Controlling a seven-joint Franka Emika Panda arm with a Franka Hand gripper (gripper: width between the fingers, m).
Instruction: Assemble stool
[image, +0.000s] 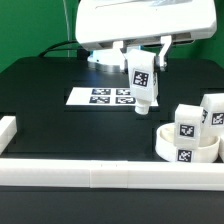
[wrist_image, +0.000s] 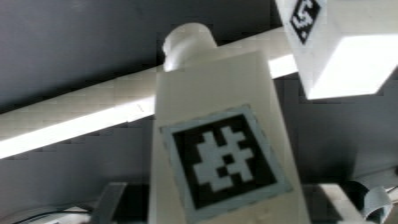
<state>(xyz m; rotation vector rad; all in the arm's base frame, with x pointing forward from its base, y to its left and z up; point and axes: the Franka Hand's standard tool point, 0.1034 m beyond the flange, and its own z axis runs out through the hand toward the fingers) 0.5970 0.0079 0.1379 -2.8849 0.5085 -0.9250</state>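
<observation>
White moulded plastic appears to be the material of every stool part, so each part is judged stiff, light and not fragile. The skin looks smooth and may slip between the pads if gripped loosely. One stool leg (image: 144, 88) (wrist_image: 210, 120) is held clear of the bench (image: 45, 125). It is clamped at its upper end by the gripper (image: 143, 60), whose jaws are drawn in narrow against two opposite flat sides. The leg hangs close to upright, slightly tilted, over the end of the marker board (image: 100, 97) at the exterior view's right, toward the middle of the bench. A square tag is carried on its outward face. The round seat (image: 176, 150) lies near the front edge of the bench, toward the corner at the exterior view's right, just inside the white edge bar (image: 90, 177). A second leg (image: 188, 122) and a third leg (image: 213, 110) stand at or just behind the seat; whether they rest on it cannot be told. A leg is best taken across its flat parallel faces near one end, so that the mating end is left free. The seat is judged too broad for a grip across its face and is better taken at its rim wall.
</observation>
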